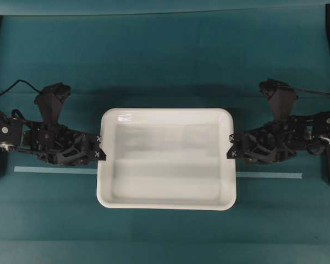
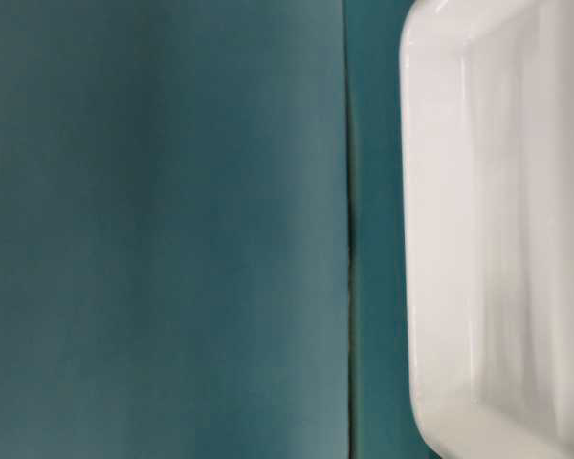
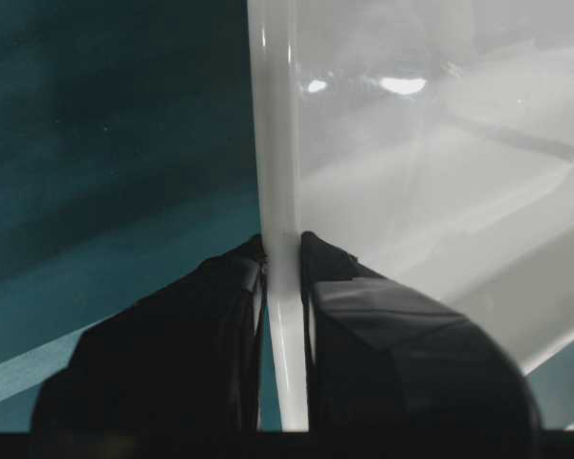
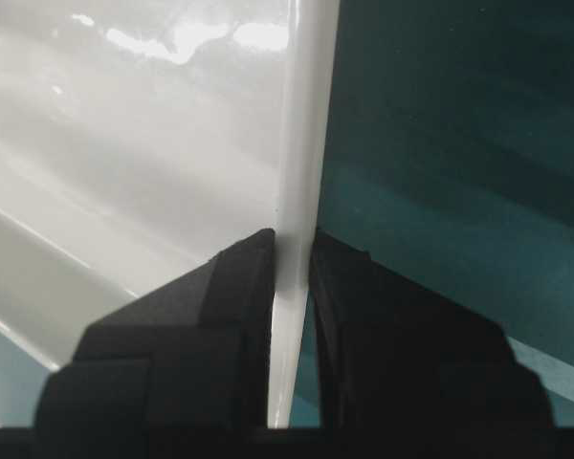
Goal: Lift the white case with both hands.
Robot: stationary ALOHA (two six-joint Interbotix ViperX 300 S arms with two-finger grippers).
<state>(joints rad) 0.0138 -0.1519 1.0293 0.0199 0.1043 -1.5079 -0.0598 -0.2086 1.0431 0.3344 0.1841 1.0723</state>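
Now you have the white case (image 1: pixel 166 158) held on 2 sides. Your left gripper (image 1: pixel 101 147) is pinched tight on the rim of the left short side, and your right gripper (image 1: pixel 231 146) is pinched tight on the rim of the right short side. In each wrist view you can see 1 finger inside the rim and 1 finger outside it, with the thin white wall squeezed between them.

The case sits in the middle of the green table (image 1: pixel 165 66), across a pale strip of tape (image 1: pixel 55 170). From above I cannot tell if it is off the table yet, though the shadow along its far side hints it may be.

To do this step well, I think you should move both arms up together, at the same speed. If 1 side goes faster, the case will likely tip. Go slowly and keep both grips firm, because the rim is smooth and shiny and could slip out. Do not pull the 2 sides apart or push them together.
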